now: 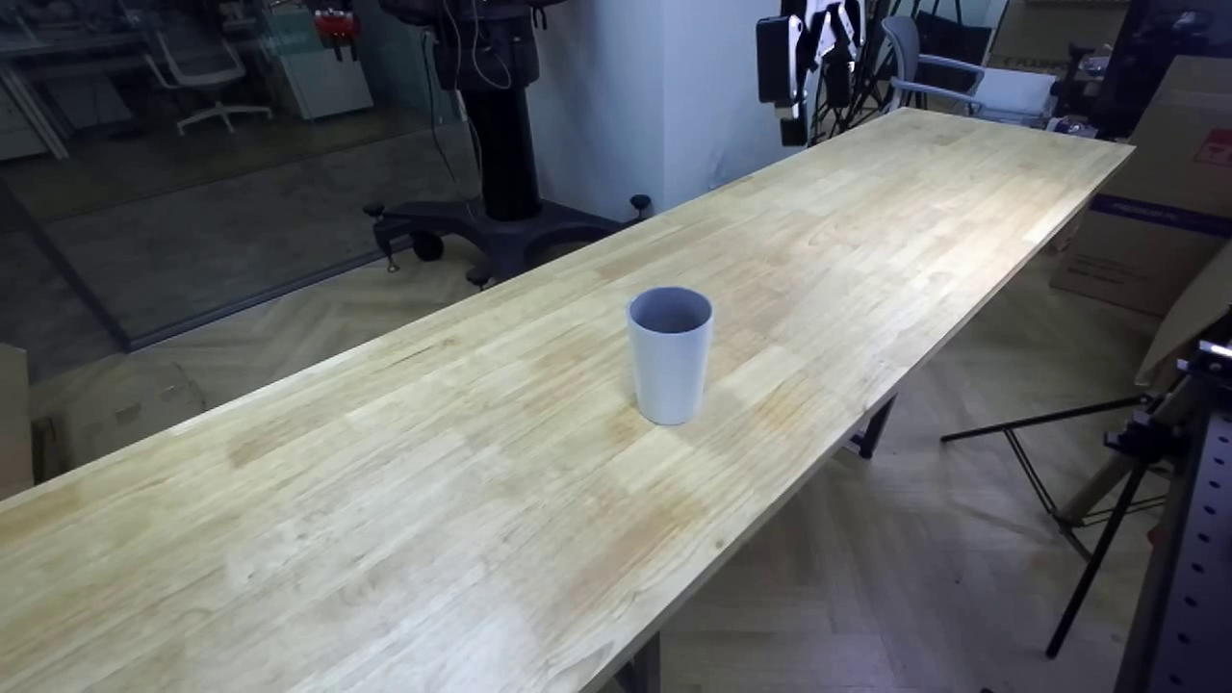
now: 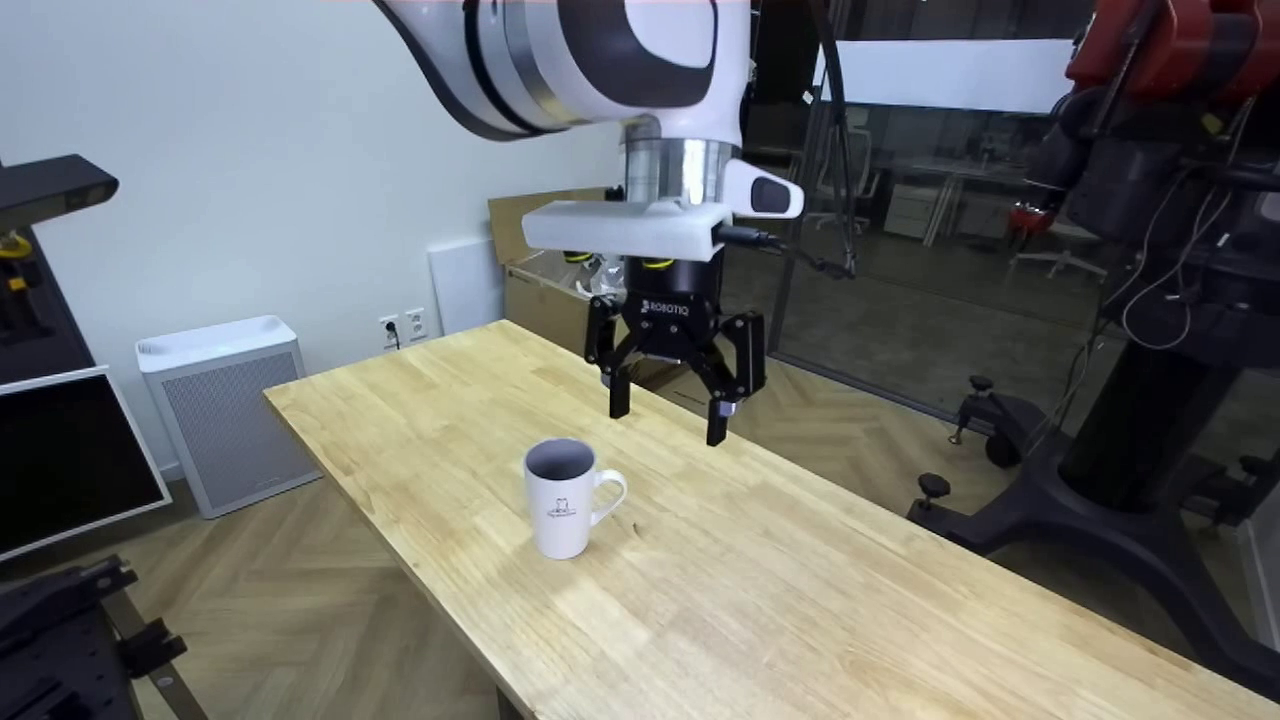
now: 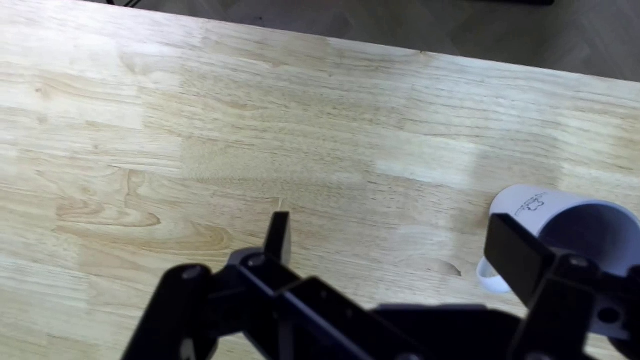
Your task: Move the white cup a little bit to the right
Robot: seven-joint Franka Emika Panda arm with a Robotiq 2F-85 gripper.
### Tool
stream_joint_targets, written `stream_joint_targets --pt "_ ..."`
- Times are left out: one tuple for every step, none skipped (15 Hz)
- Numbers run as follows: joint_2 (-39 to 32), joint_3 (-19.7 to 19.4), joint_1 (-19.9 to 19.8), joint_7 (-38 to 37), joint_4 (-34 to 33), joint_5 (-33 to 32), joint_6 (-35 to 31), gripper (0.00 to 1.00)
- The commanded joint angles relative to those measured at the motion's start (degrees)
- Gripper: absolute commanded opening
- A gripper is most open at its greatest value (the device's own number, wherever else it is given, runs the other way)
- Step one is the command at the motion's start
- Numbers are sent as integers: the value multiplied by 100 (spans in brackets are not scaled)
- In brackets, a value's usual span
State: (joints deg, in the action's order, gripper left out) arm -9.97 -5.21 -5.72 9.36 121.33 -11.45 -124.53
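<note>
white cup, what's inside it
Inside the white cup, both exterior views show only bluish-grey inner wall; the near side hides the bottom and anything on it. In the wrist view, one of the fingers covers part of the opening.

exterior views: slanting down, converging on cup (image 1: 670, 373) | wrist: near, downward

In an exterior view, the desk (image 1: 414, 520) is brightly lit and paled by glare towards two and eight o'clock, while the glassed-off room (image 1: 212, 154) at ten o'clock is left dim. In an exterior view, the wall (image 2: 260, 150) at ten o'clock is evenly washed with cool light. In the wrist view, soft shadows are thrown by the white cup (image 3: 565, 225) towards ten and eleven o'clock, the floor (image 3: 450, 27) at one o'clock is dimmed, and the hand (image 3: 392, 240) is rendered nearly black, slightly blurred towards six o'clock.
</note>
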Motion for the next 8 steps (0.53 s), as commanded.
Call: stream_joint_targets --pt "-128 64 172 20 67 -649 -544 100" --pt "-191 84 241 -43 99 -913 -819 100" --pt "-267 95 301 -127 114 -1119 -1089 100" --pt "-361 122 352 -160 128 -1228 -1421 100" --pt "-465 184 364 -118 132 -1079 -1742 100" --pt "-564 276 366 65 138 -856 -2008 100" --pt "-622 388 345 304 166 -612 -2182 100" --pt "-631 493 321 558 229 -461 -2326 100"
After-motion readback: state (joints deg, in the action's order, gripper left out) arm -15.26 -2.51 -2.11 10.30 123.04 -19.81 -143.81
